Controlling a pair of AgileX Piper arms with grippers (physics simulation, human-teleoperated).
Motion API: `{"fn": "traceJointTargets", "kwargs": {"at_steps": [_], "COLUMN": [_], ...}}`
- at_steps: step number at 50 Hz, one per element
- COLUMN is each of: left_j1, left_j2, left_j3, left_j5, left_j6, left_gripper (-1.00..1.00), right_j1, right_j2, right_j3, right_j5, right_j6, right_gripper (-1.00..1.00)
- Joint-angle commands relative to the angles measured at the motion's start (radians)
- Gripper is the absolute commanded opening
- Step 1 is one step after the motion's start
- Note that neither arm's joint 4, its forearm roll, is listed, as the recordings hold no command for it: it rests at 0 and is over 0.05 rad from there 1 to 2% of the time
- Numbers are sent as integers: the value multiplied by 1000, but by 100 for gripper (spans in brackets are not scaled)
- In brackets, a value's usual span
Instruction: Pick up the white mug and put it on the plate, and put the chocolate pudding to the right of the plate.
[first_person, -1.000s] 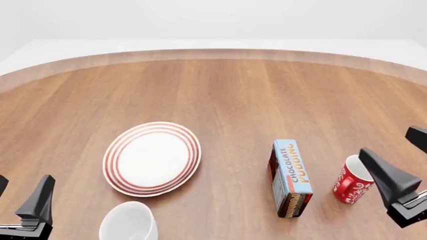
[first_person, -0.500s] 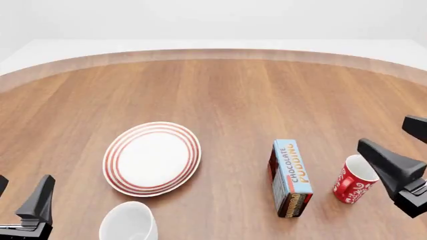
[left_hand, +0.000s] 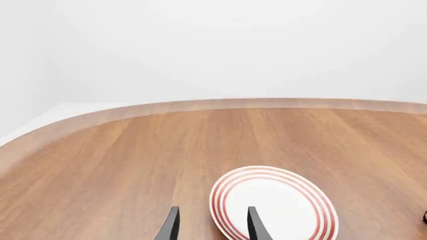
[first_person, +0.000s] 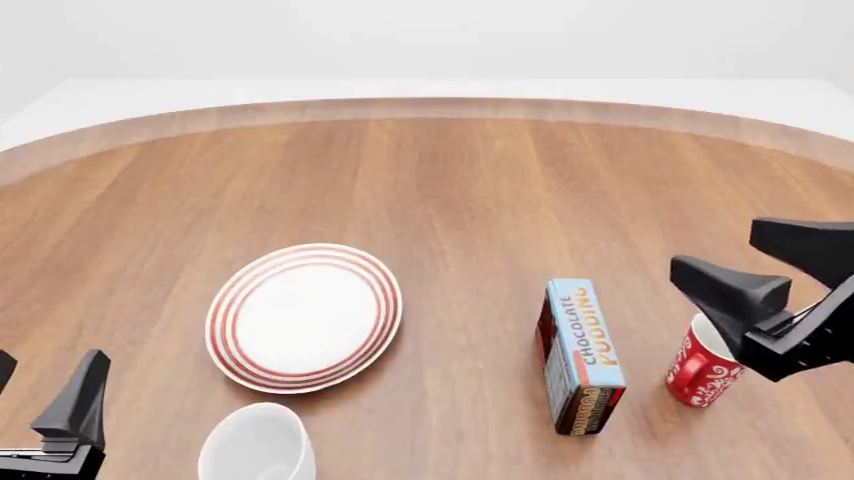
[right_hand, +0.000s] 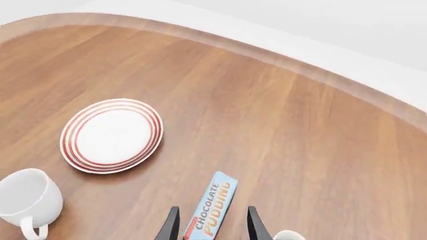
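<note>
The white mug (first_person: 256, 443) stands at the near edge, just in front of the red-ringed plate (first_person: 304, 317). The chocolate pudding (first_person: 583, 355) box lies right of the plate with its blue face up. My right gripper (first_person: 714, 247) is open and empty, held in the air above and right of the box. In the right wrist view its fingers (right_hand: 172, 225) frame the pudding box (right_hand: 212, 212), with the plate (right_hand: 112, 135) and white mug (right_hand: 27, 202) off to one side. My left gripper (first_person: 40, 378) is open and empty at the near left; its wrist view shows the plate (left_hand: 280, 200).
A red mug with white swirls (first_person: 705, 365) stands just right of the pudding box, under my right gripper; its rim shows in the right wrist view (right_hand: 288, 235). The round wooden table's far edge (first_person: 427, 105) curves across the back.
My right gripper has risen and swung left, from beside the red mug to above it and nearer the pudding box. The left arm and all objects have not moved.
</note>
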Motion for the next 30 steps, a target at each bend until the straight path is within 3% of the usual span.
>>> {"fn": "traceJointTargets", "kwargs": {"at_steps": [1,2,22,28,30], "left_j1": [0,0,0,0,0], "left_j2": [0,0,0,0,0], "left_j3": [0,0,0,0,0], "left_j5": [0,0,0,0,0], "left_j6": [0,0,0,0,0], "left_gripper": [100,100,100,100,100], "right_j1": [9,-4,-13,-12,-9], "right_j2": [64,95,215,243,259], "right_j3": [-19,-18,-51,-74,-88], "right_j5": [6,13,72,87,97], "right_j6": [20,-9,-34,-29,2], "right_gripper": [100,100,100,100,100]}}
